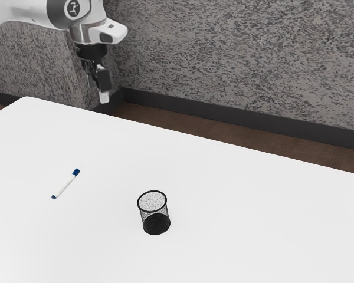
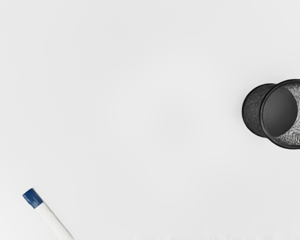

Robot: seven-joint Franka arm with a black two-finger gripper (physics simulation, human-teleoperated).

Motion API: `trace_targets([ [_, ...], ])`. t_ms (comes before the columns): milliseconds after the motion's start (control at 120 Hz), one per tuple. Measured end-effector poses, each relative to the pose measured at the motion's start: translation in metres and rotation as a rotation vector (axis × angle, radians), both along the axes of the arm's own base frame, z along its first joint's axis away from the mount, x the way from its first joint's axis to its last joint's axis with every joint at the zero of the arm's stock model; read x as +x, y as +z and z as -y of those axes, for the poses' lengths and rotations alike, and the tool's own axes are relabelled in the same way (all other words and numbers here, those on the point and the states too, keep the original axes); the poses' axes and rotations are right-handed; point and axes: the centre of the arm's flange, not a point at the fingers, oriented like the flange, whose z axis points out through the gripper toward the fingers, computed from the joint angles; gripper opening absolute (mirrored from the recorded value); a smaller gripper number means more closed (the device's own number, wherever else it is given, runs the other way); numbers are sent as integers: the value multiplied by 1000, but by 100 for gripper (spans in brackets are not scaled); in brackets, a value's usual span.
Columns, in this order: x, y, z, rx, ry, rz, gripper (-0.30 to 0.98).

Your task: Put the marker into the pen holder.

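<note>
Pickup stage: we are preparing the grasp

Nearest the exterior view's camera, the pen holder (image 1: 156, 224) is standing upright on the white table (image 1: 253, 224), its round mouth facing up. We are treating this as the destination for the later insertion.

Beyond it, toward the exterior view's left, the marker (image 1: 65, 184) is lying flat on the table, well apart from the holder. Its larger blue cap (image 2: 33, 198) is pointing away from the exterior camera; its slimmer end is pointing toward it.

Farther off, the gripper (image 1: 100, 88) is hanging high, clear of both items. We are not managing to tell whether the claw is standing apart or together. The arm (image 1: 23, 13) is reaching in from the exterior view's upper left, and the patterned wall (image 1: 242, 59) is forming the backdrop.

We are judging the task to be at its start, with pickup pending. For the next move, we are looking to bring the hand over the marker's white barrel, turn the claw across its length, and descend squarely. Since the barrel is probably prone to rolling, we are advising against a sideways nudge.
</note>
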Motion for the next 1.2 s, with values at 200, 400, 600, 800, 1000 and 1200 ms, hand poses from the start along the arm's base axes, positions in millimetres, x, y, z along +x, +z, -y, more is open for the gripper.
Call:
trace_targets([
  [200,-4,4,2,-3,-69,-7,69],
  [400,-17,-99,-74,-64,36,-64,69],
  [600,-17,-162,-98,-38,144,-25,69],
  [800,-17,-186,-150,21,305,29,66],
  [1000,8,-250,-187,59,415,26,43],
  [1200,27,-302,-215,46,568,18,32],
])
